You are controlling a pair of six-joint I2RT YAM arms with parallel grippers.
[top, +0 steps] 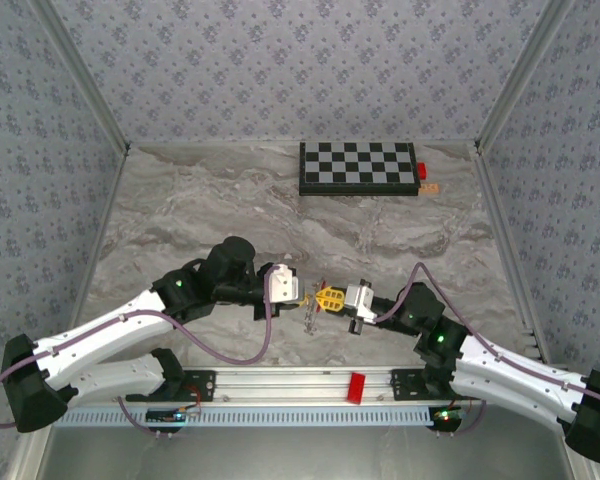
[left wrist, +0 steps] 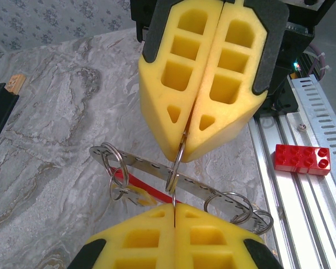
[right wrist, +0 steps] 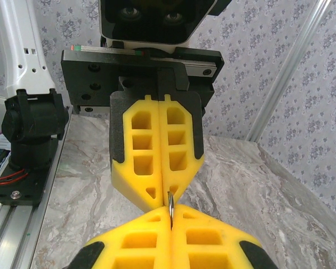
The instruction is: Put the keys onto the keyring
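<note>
Jaws tight on keyring (left wrist: 175, 168), marbled table (left wrist: 50, 145)

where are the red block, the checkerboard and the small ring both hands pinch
red block (left wrist: 301, 158), left wrist view, its studded top
checkerboard (top: 357, 167), top external view, middle of the board
small ring (right wrist: 170, 204), right wrist view, its exposed edge
</note>
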